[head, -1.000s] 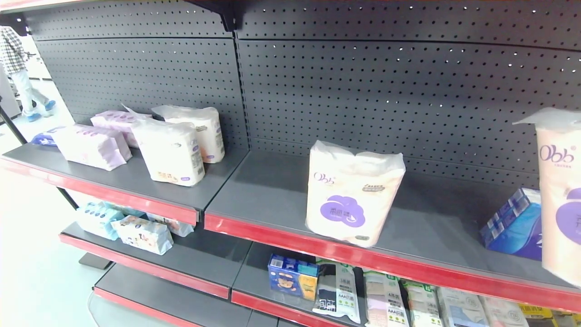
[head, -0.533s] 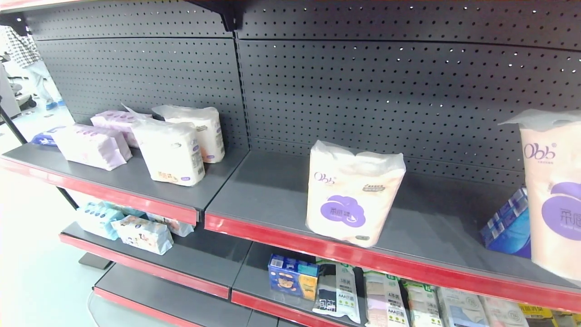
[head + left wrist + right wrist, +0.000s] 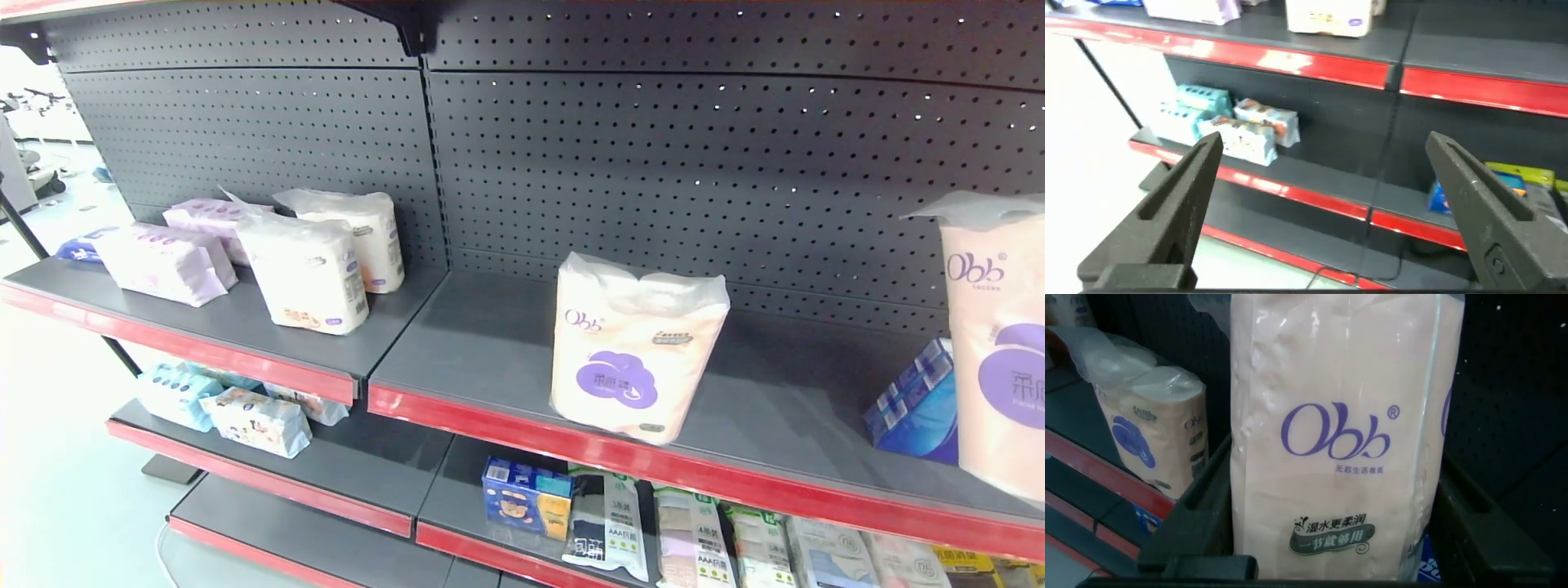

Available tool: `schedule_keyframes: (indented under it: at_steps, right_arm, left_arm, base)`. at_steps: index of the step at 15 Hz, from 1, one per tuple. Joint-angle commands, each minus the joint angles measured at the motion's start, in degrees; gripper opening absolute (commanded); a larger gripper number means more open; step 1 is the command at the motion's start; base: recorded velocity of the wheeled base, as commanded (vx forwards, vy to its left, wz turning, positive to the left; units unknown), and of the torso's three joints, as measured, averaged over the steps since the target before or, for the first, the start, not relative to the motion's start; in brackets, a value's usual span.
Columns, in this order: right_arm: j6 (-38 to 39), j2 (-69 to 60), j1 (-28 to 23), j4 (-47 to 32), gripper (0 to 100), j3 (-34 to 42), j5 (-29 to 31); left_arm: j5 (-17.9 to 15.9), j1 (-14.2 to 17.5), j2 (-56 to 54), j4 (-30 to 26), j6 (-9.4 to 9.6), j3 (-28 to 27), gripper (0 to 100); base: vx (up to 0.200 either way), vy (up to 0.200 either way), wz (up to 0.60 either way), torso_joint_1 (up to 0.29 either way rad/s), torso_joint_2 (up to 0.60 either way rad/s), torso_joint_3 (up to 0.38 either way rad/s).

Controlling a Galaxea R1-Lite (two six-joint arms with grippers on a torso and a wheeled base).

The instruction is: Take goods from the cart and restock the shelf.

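Pack (image 3: 1343,433): soft peach tissue rolls in glossy film, upright, long axis vertical, crimped top up. It is clamped by the right end effector (image 3: 1339,527) at the right end of the dark metal shelf (image 3: 490,343), just beside a blue box (image 3: 918,400). Left end effector (image 3: 1327,204): released, black wedge-shaped fingers spread wide, facing the lower shelves (image 3: 1290,192).
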State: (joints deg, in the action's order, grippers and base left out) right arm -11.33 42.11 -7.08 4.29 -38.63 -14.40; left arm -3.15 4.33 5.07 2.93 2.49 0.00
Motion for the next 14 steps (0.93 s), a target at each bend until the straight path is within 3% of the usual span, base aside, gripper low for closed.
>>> schedule_keyframes:
  at_steps: [1,2,3,5,7,8,10,12,14]
  right_arm:
    - [0.1,-0.1,0.0,0.0,0,0.1,0.0]
    - [0.1,-0.1,0.0,0.0,0,0.1,-0.1]
    - [0.0,0.2,0.1,0.0,0,0.0,-0.1]
    - [0.0,0.4,0.1,0.0,0,0.0,-0.8]
    - [0.1,0.5,0.1,0.1,0,0.0,-0.9]
    - [0.1,0.6,0.1,0.1,0,0.3,-0.9]
    - [0.0,0.6,0.1,0.1,0,0.4,-1.0]
    - [0.1,1.2,0.1,0.1,0,0.0,-1.3]
    - [0.0,1.0,0.1,0.1,0,0.0,-1.7]
  left_arm:
    - [-3.6,0.0,0.2,-0.2,-0.64,-0.2,100]
    - [-3.9,0.1,0.6,-0.2,-1.43,-0.2,100]
    - [-2.9,0.1,0.2,0.1,-1.08,0.0,100]
    - [6.4,0.0,0.1,-0.3,-1.34,0.0,100]
    - [5.1,0.0,0.1,-0.5,-1.52,0.0,100]
    - [3.1,0.0,0.1,-3.4,-0.99,-0.1,100]
    - [2.9,0.0,0.1,-3.6,-1.17,-0.2,100]
    - [2.4,0.0,0.2,-2.9,-2.75,0.0,100]
    - [2.4,0.0,0.1,-2.9,-2.66,0.0,100]
  base:
    - [0.000,0.000,0.00,0.000,0.00,0.000]
    - [0.000,0.000,0.00,0.000,0.00,0.000]
    - [0.000,0.000,0.00,0.000,0.00,0.000]
    - [0.000,0.000,0.00,0.000,0.00,0.000]
    - [0.000,0.000,0.00,0.000,0.00,0.000]
    - [0.000,0.000,0.00,0.000,0.00,0.000]
    - [0.000,0.000,0.00,0.000,0.00,0.000]
    - [0.000,0.000,0.00,0.000,0.00,0.000]
    - [0.000,0.000,0.00,0.000,0.00,0.000]
